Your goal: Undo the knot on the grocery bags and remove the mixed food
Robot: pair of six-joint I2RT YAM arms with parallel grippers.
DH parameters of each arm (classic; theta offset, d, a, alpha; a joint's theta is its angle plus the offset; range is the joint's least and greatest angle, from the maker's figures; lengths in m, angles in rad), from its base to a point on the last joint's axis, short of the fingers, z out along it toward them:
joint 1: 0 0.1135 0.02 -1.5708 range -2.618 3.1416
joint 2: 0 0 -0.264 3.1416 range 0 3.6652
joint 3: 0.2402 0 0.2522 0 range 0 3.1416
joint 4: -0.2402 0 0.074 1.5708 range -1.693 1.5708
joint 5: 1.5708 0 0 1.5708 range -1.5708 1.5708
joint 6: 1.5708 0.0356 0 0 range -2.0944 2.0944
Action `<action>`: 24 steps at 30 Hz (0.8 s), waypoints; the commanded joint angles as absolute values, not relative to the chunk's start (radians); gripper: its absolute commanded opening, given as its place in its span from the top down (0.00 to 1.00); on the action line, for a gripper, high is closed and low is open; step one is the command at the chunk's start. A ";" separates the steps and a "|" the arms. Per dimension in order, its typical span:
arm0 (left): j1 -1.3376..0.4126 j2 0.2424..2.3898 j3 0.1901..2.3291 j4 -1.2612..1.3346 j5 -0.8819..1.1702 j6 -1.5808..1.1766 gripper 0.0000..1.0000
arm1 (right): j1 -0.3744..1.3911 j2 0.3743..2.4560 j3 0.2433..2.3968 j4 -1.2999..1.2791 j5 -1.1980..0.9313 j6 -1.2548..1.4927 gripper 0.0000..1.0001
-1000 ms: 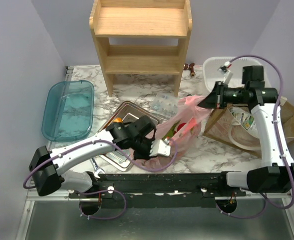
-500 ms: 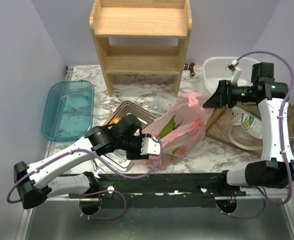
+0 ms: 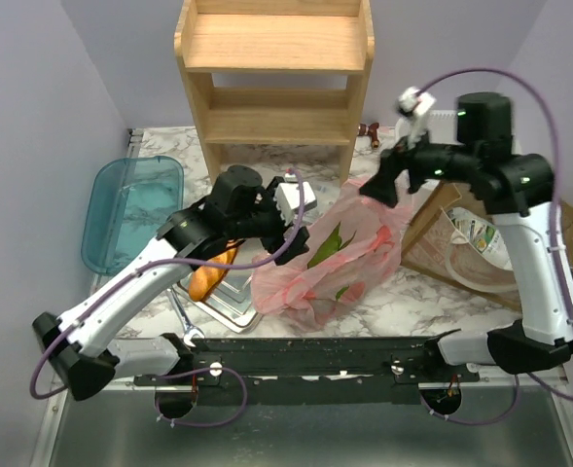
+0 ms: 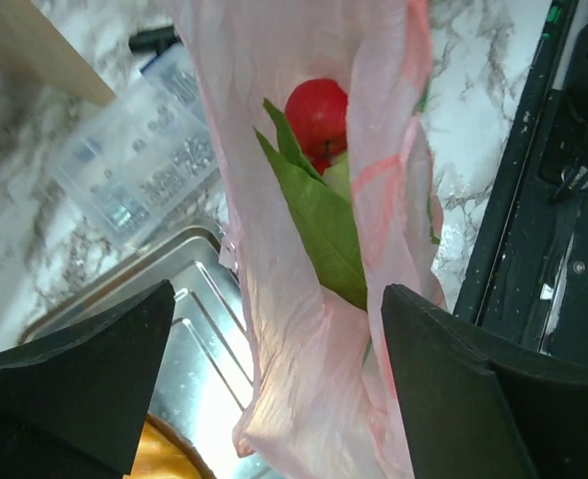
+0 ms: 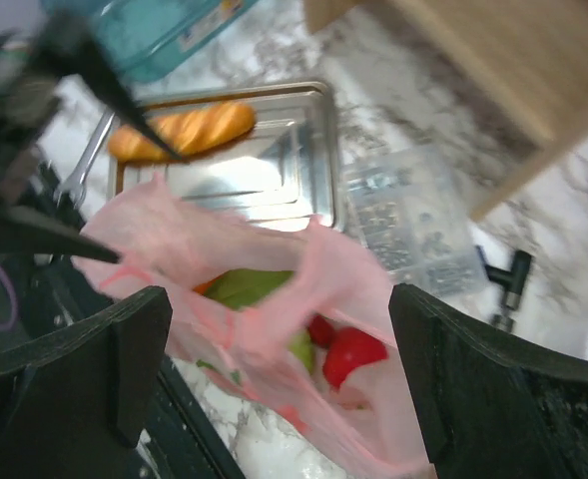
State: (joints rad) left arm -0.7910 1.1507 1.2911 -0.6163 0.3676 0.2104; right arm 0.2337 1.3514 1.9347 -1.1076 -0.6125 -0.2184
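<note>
The pink grocery bag lies slumped on the marble between the two arms, its top reaching up toward my right gripper. Through its film and mouth I see mixed food: a red round fruit and green leaves. I cannot make out a knot; the bag's top film hangs loose. My left gripper is open, and the bag lies beyond its fingers with nothing between them. My right gripper hovers open above the bag mouth, holding nothing.
A steel tray with a golden bread loaf sits left of the bag, a wrench beside it. A clear plastic box, wooden shelf, teal lid, brown paper bag and white basket surround the spot.
Both grippers have opened and let go of the bag. The left arm rose and swung back over the tray; the right arm lifted and moved left. The bag slumped wider.
</note>
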 commanded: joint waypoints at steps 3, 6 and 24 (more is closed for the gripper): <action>-0.775 1.282 1.289 -0.516 0.324 0.040 0.11 | 0.629 1.345 1.828 -1.045 -0.109 -0.249 0.00; -0.762 1.309 1.283 -0.447 0.347 -0.008 0.11 | 0.716 1.325 1.747 -0.999 0.118 -0.276 0.00; -0.732 1.499 1.373 -0.256 0.546 -0.056 0.69 | 0.517 1.213 1.507 -1.051 0.333 -0.312 0.17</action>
State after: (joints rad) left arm -0.7601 1.5162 1.2968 -0.2745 0.4343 -0.0650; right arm 0.6590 1.2175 1.5227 -0.9745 0.4538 -0.3214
